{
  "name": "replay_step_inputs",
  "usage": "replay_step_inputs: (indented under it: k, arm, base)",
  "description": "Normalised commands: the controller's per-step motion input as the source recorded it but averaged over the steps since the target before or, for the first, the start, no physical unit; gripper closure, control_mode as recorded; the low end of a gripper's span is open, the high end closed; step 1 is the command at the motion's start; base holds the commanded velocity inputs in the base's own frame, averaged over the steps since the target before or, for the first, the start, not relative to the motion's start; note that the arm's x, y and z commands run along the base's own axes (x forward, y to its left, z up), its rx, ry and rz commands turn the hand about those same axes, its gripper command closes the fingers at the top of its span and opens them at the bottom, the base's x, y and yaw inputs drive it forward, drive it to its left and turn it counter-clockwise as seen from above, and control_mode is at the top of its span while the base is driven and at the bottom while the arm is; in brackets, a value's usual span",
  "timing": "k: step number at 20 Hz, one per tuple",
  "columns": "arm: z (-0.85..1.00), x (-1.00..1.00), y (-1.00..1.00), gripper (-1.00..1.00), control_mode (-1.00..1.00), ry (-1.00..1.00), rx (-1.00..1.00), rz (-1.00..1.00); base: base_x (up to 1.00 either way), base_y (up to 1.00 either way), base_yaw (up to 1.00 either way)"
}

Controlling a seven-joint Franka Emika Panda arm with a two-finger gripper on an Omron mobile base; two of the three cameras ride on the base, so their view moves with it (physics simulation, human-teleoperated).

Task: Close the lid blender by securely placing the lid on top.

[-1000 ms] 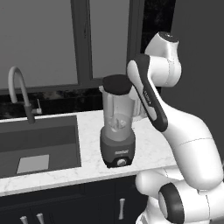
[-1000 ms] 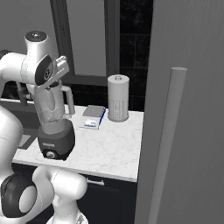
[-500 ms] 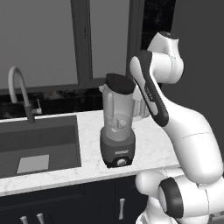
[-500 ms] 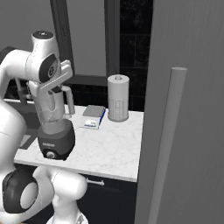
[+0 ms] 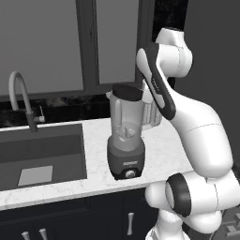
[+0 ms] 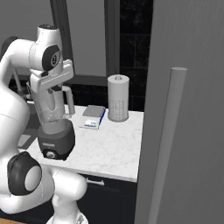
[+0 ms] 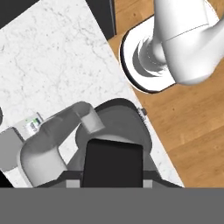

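Observation:
The blender (image 5: 125,140) stands on the marble counter, a clear jar (image 6: 50,107) on a dark grey base with a round knob. The black lid (image 5: 126,92) lies level across the jar's mouth. My gripper (image 6: 52,89) hangs straight above the jar, with the forearm beside its top. Looking down in the hand view, the lid (image 7: 113,162) appears as a black slab between my fingertips, and my gripper (image 7: 112,183) is shut on it. Below it are the jar handle (image 7: 57,127) and the dark base (image 7: 127,118).
A sink (image 5: 42,154) with a curved faucet (image 5: 21,96) lies left of the blender. A white paper-towel roll (image 6: 118,98) and a flat box (image 6: 94,117) sit at the back right. A tall grey panel with a bar handle (image 6: 168,144) bounds the counter's right end.
The hand has risen slightly over the jar and the upper arm has shifted; the lid has stayed at the jar's mouth.

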Motion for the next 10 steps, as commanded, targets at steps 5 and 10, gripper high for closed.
replay_step_inputs:
  k: [5, 10]
  arm:
    - [0.10, -0.40, 0.00, 1.00, -1.00, 0.05, 0.00, -0.05]
    - [0.09, -0.49, 0.00, -1.00, -1.00, 0.00, 0.00, -0.05]
  base:
    - [0.00, 0.00, 0.00]
    - [0.00, 0.00, 0.00]
